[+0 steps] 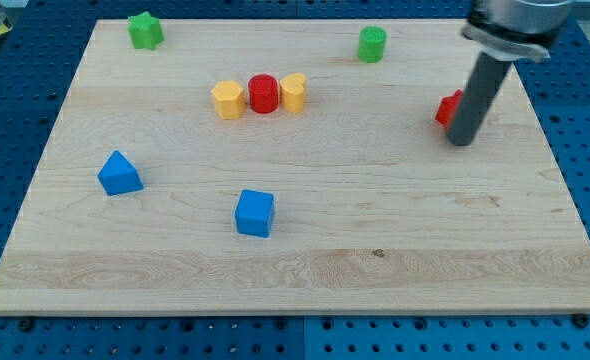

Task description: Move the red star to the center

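Red star (449,108) sits near the view's right edge of the wooden surface (305,270), well apart from the centre. My tip (460,141) rests just beside it on the view's right and touching or nearly so; likely set there to shove it leftward. The tool is a plain rod: nothing to spread or pinch. Rod covers most of the star, so its shape is hard to confirm. Red cylinder (264,93) stands between two yellow blocks (228,100) (294,91), up-left of centre.
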{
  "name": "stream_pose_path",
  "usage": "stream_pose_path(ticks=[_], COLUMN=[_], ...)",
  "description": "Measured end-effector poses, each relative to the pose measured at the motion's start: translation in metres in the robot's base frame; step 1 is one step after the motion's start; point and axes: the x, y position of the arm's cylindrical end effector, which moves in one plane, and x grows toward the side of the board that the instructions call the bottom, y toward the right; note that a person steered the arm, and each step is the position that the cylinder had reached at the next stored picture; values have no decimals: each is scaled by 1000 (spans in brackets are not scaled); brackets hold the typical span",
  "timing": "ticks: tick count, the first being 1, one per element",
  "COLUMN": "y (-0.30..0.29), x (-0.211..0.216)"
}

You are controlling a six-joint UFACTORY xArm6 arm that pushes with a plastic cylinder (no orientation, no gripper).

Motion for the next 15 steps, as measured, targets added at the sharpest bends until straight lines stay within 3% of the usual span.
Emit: stream_pose_path(ticks=[2,3,4,6,8,9,10,12,13,15], y=[107,112,81,-53,37,55,43,-77,-104,-31], x=[3,-15,-28,12,17,-20,-61,-36,-32,-75])
